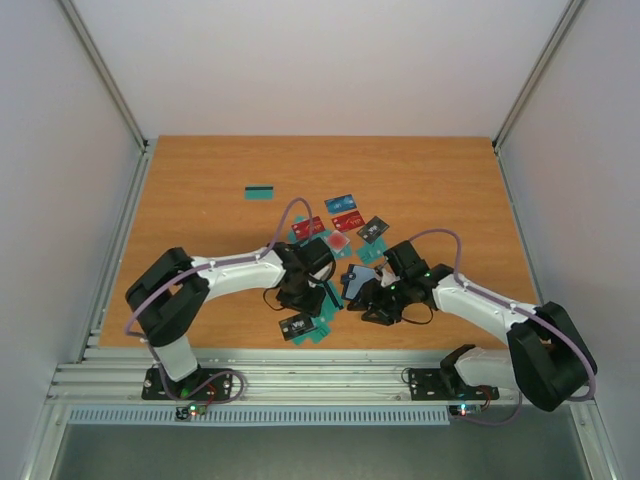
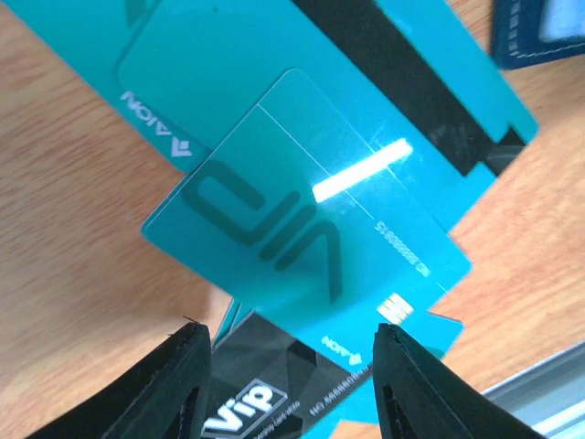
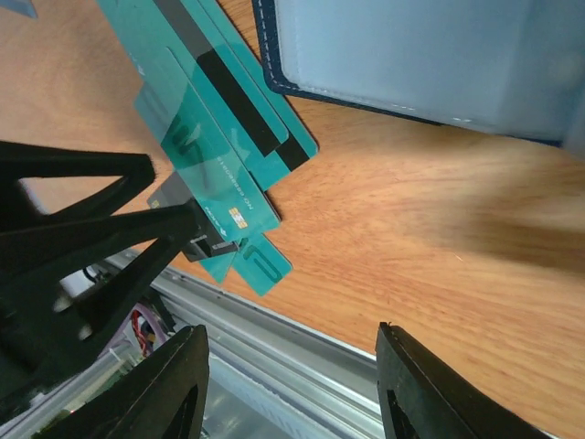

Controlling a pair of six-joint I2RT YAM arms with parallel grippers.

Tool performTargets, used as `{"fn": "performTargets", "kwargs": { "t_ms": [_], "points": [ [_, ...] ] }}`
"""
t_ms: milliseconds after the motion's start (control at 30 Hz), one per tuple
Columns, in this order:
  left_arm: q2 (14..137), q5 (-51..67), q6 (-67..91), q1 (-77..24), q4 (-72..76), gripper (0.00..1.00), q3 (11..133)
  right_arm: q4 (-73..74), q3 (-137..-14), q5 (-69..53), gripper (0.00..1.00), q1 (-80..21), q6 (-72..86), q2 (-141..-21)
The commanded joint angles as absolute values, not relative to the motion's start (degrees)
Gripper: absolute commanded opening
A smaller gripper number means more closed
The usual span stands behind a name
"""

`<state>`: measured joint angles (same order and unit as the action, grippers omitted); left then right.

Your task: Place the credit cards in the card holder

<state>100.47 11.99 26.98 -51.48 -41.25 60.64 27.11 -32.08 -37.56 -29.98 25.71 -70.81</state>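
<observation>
Several teal credit cards (image 2: 302, 174) lie overlapped near the table's front edge, with a dark grey "Vip" card (image 2: 265, 380) among them. My left gripper (image 2: 288, 334) is open just above this pile (image 1: 312, 322), the Vip card between its fingers. The navy card holder (image 3: 420, 55) lies open on the table, with its corner in the left wrist view (image 2: 539, 32) and in the top view (image 1: 357, 281). My right gripper (image 3: 291, 331) is open and empty over the table, near the holder (image 1: 372, 305). The pile also shows in the right wrist view (image 3: 215, 137).
More cards lie further back: several teal (image 1: 260, 192), one blue (image 1: 340, 203), two red (image 1: 348, 220), one dark grey (image 1: 373, 230). A metal rail (image 3: 302, 366) runs along the table's front edge. The left gripper's black fingers (image 3: 82, 229) show in the right wrist view.
</observation>
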Motion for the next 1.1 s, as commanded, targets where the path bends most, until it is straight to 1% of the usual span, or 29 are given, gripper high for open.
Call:
{"fn": "performTargets", "kwargs": {
  "t_ms": [0,133,300,367,600,767,900,1067],
  "points": [
    [94.5,9.5,29.2,-51.5,-41.9,0.51,60.3,20.7,-32.1,-35.7,0.52,-32.5,27.9,-73.9],
    [92.3,9.9,27.8,-51.0,-41.7,0.51,60.5,16.7,-31.0,-36.0,0.53,-33.5,28.8,-75.8],
    [94.2,12.8,24.4,-48.6,-41.0,0.37,61.1,16.4,-31.6,-36.0,0.53,-34.3,28.7,-77.4],
    [95.8,13.1,23.4,-47.6,-41.3,0.34,61.8,16.9,-31.8,-36.0,0.53,-34.3,28.6,-77.4],
    [99.2,15.4,22.8,-46.1,-38.1,0.33,61.5,19.4,-32.2,-35.4,0.53,-34.4,27.0,-77.1],
    [99.2,17.6,24.1,-46.1,-35.7,0.32,61.4,20.5,-32.0,-35.4,0.53,-34.3,26.2,-76.7],
    [98.7,16.5,24.9,-46.1,-37.2,0.32,63.1,21.0,-32.3,-35.4,0.53,-34.3,25.6,-76.8],
    [101.6,13.9,24.8,-46.1,-38.3,0.32,64.5,22.4,-33.6,-35.2,0.53,-34.3,24.5,-77.0]
  ]
}}
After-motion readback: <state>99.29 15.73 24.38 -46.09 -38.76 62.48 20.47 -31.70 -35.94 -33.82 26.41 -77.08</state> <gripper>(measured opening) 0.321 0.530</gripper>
